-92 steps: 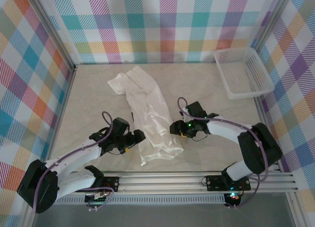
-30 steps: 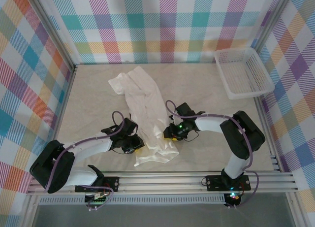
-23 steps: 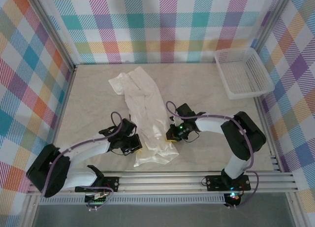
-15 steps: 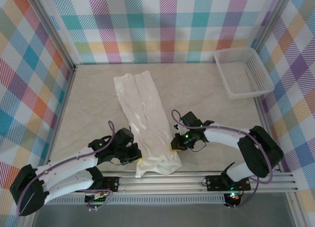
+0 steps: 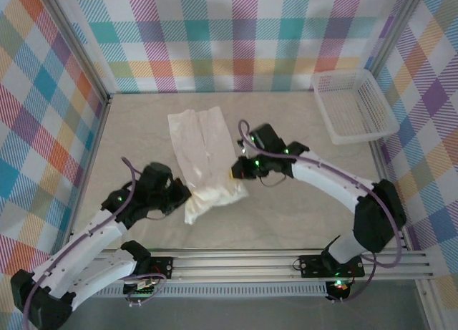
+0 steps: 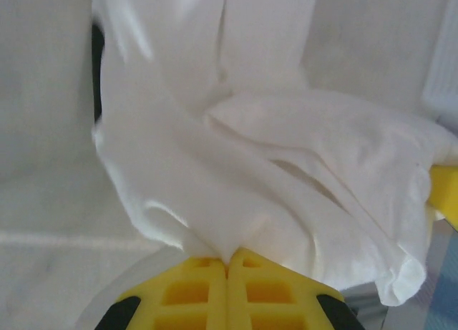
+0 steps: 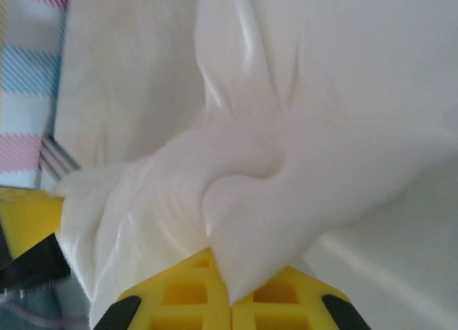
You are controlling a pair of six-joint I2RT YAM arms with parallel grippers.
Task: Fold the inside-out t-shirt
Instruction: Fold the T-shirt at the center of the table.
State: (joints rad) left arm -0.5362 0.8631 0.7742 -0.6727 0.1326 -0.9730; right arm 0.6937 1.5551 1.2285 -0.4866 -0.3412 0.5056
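Basket upper right, apart from the t-shirt at centre, I see left gripper and right gripper both clamped on its bunched lower end — hem too crumpled to trace.

The left arm stretches from its base at the near left up and rightward across the bench; the left hand points right, its yellow fingers pressed flush together, pinching the inside-out t-shirt; the right arm rises from its base, bends at the elbow and reaches leftward; the right hand has its yellow fingers clamped together on the same cloth; the two hands are near one another, not touching.
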